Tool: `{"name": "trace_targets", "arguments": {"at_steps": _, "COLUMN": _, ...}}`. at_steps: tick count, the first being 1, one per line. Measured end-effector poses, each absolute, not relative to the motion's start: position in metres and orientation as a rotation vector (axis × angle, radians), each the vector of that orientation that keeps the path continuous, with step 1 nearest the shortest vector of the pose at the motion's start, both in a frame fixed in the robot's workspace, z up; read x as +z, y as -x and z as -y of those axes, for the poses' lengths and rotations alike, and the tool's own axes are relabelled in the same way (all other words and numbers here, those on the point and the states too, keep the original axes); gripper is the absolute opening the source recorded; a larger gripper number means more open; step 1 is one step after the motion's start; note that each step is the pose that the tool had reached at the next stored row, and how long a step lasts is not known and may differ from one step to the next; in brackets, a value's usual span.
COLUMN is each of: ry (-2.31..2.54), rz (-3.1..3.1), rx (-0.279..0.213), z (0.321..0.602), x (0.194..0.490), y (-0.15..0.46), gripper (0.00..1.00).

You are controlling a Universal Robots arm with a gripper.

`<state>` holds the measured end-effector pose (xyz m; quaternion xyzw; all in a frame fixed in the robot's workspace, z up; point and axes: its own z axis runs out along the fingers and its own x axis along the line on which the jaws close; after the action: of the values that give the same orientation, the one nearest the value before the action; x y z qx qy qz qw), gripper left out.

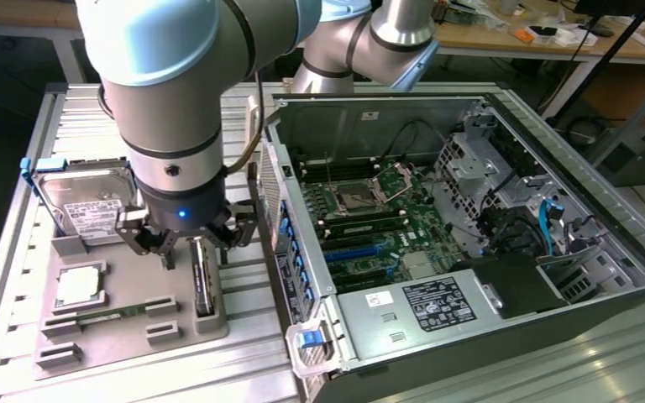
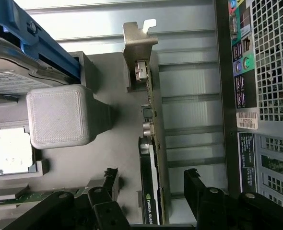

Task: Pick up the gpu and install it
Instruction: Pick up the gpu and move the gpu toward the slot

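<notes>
1. Your gripper (image 1: 196, 246) hangs over the grey tray (image 1: 132, 340) at the exterior view's left. Its jaws are spread wide and it holds nothing.
2. In the wrist view, its 2 fingers (image 2: 111, 182) straddle the gpu (image 2: 150, 148), 1 on each flat face, with a gap showing on both sides. Nothing is clamped yet. I judge the stance is chosen so that the pads meet the card's broad faces, not its edges.
3. The gpu stands on its long edge in a narrow slot of the tray. Its silver bracket (image 2: 138, 38) is at the end far from the fingers. Standing it this way probably keeps the upper edge free to pinch and the connector edge pointing down.
4. The other parts each sit in their own seat. They are the hard drive (image 1: 81, 201) in its blue carrier, a grey block (image 2: 60, 115) beside it, the processor (image 1: 80, 285) and the memory stick (image 1: 107, 316). All are on 1 side of the card, apart from it, which leaves the fingers room.
5. The computer case (image 1: 356, 117) lies on its side just beside the tray with its panel off. Its motherboard (image 1: 373, 222) faces up, so you can take it that the slots are meant to be reached from above.
6. The pick is not yet made, and the gpu is in the tray, not in the case.
</notes>
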<state>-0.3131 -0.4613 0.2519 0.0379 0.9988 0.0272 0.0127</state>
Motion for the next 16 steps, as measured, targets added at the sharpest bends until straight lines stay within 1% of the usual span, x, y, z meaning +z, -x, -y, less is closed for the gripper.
{"name": "trace_targets", "arguments": {"at_steps": 16, "ry": -0.118, "rz": -3.113, "rx": 0.085, "z": 0.46, "x": 0.241, "y": 0.315, "gripper": 0.66}}
